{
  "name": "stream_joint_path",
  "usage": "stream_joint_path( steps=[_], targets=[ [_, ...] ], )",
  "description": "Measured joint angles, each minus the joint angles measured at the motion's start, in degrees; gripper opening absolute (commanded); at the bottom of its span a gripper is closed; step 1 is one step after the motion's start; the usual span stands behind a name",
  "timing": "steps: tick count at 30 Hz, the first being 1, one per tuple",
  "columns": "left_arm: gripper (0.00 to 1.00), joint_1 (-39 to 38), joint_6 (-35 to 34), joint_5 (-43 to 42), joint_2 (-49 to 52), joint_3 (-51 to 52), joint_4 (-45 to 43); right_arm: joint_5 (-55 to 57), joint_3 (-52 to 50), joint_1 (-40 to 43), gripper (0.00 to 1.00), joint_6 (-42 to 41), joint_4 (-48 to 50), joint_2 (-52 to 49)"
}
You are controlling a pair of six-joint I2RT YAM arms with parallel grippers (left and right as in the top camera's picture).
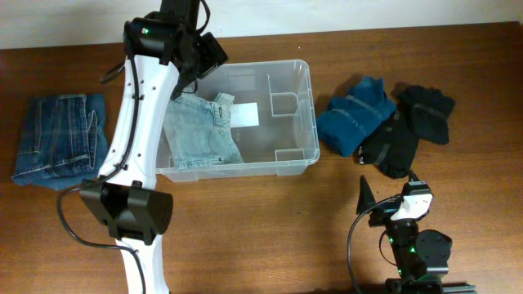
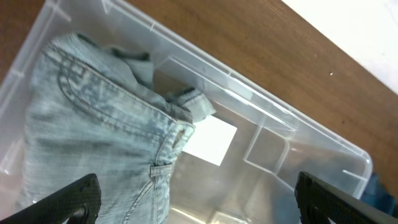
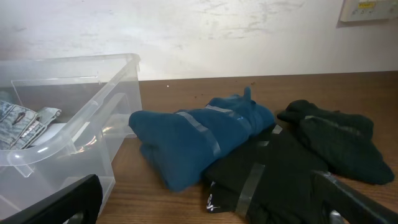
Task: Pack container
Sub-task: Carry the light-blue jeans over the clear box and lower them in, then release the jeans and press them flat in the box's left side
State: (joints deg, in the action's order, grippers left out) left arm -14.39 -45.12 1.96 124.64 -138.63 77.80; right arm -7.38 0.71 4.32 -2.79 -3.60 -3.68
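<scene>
The clear container (image 1: 309,114) stands at the table's middle. Folded light-blue jeans (image 1: 198,131) lie in its left half, and a white label (image 1: 247,115) shows on its base. My left gripper (image 1: 200,59) hovers open and empty over the bin's back left; its view shows the jeans (image 2: 106,137), the label (image 2: 208,140) and the bin wall (image 2: 323,149) below the jaws (image 2: 199,202). My right gripper (image 1: 384,200) is open and empty near the front edge, facing a blue folded garment (image 3: 193,140), black garments (image 3: 298,168) and the bin (image 3: 118,93).
Dark-blue folded jeans (image 1: 59,139) lie at the far left. The blue garment (image 1: 355,114) and black garments (image 1: 409,126) lie right of the bin. The left arm's base (image 1: 131,212) stands at the front left.
</scene>
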Motion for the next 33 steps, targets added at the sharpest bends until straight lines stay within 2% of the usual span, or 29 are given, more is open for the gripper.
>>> stream_joint_path(
  steps=[4, 6, 8, 10, 13, 15, 19, 23, 26, 28, 30, 33],
  targets=[
    [0.99, 1.9, 8.6, 0.0, 0.0, 0.0, -0.5, 0.0, 0.0, 0.0, 0.98, 0.0, 0.0, 0.0],
    [0.92, 3.2, 13.2, 0.0, 0.0, 0.0, -0.3, 0.0, 0.0, 0.0, 0.98, 0.0, 0.0, 0.0],
    [0.66, 4.5, 18.7, 0.0, 0.0, 0.0, 1.6, 0.0, 0.0, 0.0, 0.98, 0.0, 0.0, 0.0],
    [0.3, 5.8, 25.8, 0.1, 0.0, 0.0, 5.9, 0.0, 0.0, 0.0, 0.98, 0.0, 0.0, 0.0],
    [0.07, 5.7, 30.4, 0.1, 0.0, -0.1, 14.4, 0.0, 0.0, 0.0, 0.98, 0.0, 0.0, 0.0],
    [0.01, 5.0, 32.0, 0.0, 0.0, -0.1, 17.9, 0.0, 0.0, 0.0, 0.98, 0.0, 0.0, 0.0],
    [0.01, 3.0, 33.9, 0.1, 0.0, 1.3, 18.8, 0.0, 0.0, 0.0, 0.98, 0.0, 0.0, 0.0],
    [0.01, 1.8, 34.1, 2.1, -0.1, 8.8, 18.1, 0.0, 0.0, 0.0, 0.99, 0.0, 0.0, 0.0],
    [0.01, 2.0, 32.5, 6.3, -0.1, 18.1, 14.6, 0.0, 0.0, 0.0, 0.98, 0.0, 0.0, 0.0],
    [0.01, 2.1, 30.8, 8.9, -0.3, 25.5, 8.8, 0.0, 0.0, 0.0, 0.98, 0.0, 0.0, 0.0],
    [0.01, 2.1, 30.3, 9.6, -0.4, 29.2, 3.9, 0.0, 0.0, 0.0, 0.98, 0.0, 0.0, 0.0],
    [0.01, 2.1, 29.8, 10.1, -0.3, 31.7, 1.0, 0.0, 0.0, 0.0, 0.99, 0.0, 0.0, 0.0]
  ],
)
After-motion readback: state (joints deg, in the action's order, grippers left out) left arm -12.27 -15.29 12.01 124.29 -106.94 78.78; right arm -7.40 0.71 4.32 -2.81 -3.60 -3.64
